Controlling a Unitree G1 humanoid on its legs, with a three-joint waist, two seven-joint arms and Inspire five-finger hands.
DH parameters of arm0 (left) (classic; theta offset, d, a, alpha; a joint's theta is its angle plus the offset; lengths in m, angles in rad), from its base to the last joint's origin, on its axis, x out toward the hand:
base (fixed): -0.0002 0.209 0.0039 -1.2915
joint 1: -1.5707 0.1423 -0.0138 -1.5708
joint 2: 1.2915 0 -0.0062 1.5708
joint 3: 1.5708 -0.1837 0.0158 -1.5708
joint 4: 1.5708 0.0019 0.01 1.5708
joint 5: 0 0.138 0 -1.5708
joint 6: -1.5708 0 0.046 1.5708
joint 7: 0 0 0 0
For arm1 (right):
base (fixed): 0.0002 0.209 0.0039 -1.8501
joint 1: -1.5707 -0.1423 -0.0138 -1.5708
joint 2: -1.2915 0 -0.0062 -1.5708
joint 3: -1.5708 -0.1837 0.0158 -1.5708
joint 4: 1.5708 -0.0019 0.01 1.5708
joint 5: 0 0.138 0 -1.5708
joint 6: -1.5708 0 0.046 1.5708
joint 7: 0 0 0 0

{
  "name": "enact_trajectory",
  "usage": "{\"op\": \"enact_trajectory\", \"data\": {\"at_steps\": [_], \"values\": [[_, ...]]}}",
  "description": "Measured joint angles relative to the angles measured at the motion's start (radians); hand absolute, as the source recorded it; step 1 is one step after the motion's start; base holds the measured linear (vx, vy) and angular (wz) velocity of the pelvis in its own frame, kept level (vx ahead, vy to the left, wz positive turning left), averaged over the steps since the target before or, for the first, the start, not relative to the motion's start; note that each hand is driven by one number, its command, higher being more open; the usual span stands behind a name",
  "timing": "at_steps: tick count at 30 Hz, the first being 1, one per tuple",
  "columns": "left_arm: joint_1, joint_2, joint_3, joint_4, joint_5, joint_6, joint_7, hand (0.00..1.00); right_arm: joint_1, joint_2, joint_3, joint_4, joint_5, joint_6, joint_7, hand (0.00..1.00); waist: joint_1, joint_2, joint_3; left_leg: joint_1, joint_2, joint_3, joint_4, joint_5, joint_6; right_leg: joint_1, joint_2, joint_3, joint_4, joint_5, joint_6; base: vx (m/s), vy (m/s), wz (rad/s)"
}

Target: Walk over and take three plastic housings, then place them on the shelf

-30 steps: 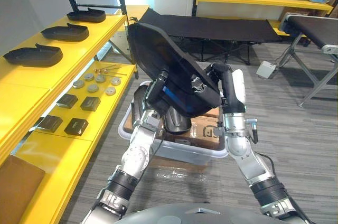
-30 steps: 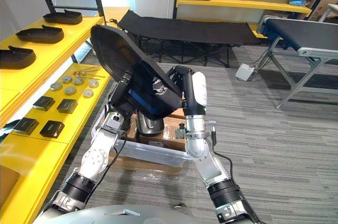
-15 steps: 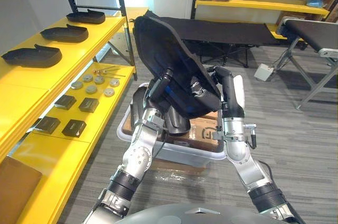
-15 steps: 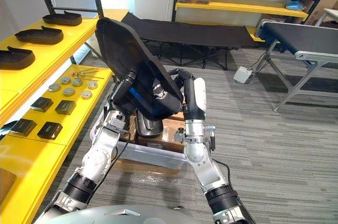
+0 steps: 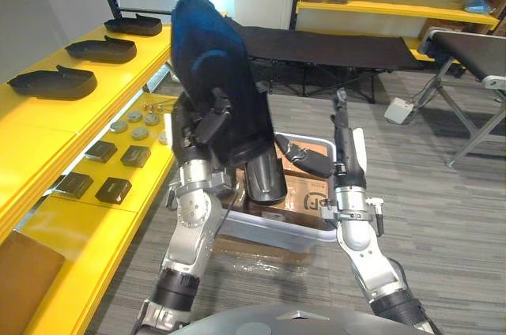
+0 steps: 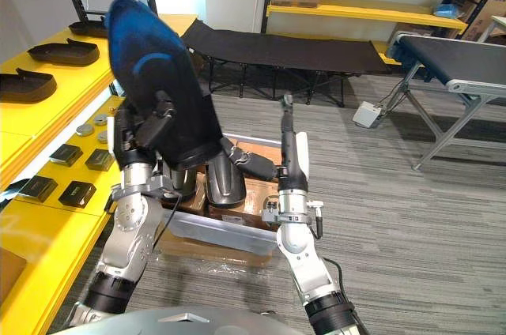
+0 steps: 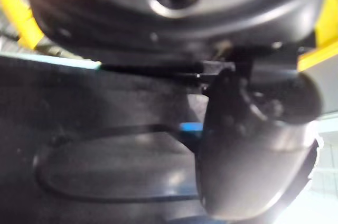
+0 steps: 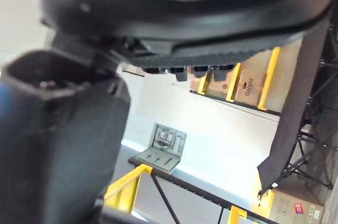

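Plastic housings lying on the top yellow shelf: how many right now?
3: far housing, middle housing, near housing, in a row on the top shelf. A fourth housing is held in the left robot hand.

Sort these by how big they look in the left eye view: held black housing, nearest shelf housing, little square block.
1. Held housing (nearness exaggerates it)
2. Nearest shelf housing
3. Square block

Black plastic housing (image 5: 215, 66) (blue sheen across its top) beside the yellow shelf (image 5: 47, 126); grey, finely striped carpet (image 5: 443, 216) beside that shelf.
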Motion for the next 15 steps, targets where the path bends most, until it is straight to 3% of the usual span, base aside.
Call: {"op": "enact_trajectory", "data": {"at_steps": [3,5,10,15], "values": [[0.038,0.010,0.053,-0.076,0.127,-0.009,0.060,0.00,0.060,-0.001,-0.019,-0.095,0.078,0.002,0.063,1.00,0.003,0.000,0.000,-0.014,0.000,-0.004,0.000,-0.001,0.000,-0.009,0.000,-0.004,0.000,0.000,0.000,0.05,0.017,0.03],[0.062,0.018,0.068,-0.114,0.119,-0.035,0.057,0.00,0.075,-0.001,-0.022,-0.128,0.161,0.003,0.130,1.00,0.000,0.000,0.000,-0.015,0.000,-0.002,0.000,-0.003,-0.001,-0.011,0.000,-0.002,0.000,0.000,0.000,0.04,0.017,-0.02],[0.129,0.034,0.069,-0.167,0.032,-0.122,-0.049,0.00,0.151,0.008,-0.046,-0.152,0.353,0.020,0.232,1.00,-0.001,0.006,0.004,-0.016,0.000,0.000,0.000,-0.009,-0.002,-0.014,0.000,0.000,0.000,-0.004,0.003,0.01,0.003,0.00],[0.279,0.039,0.113,-0.208,-0.067,-0.150,-0.156,0.00,0.297,0.044,-0.164,-0.086,0.410,0.112,0.244,1.00,-0.005,0.031,0.020,-0.015,0.000,0.010,0.000,-0.021,-0.003,-0.019,0.000,0.005,0.000,-0.012,0.004,0.02,0.011,-0.03]]}}
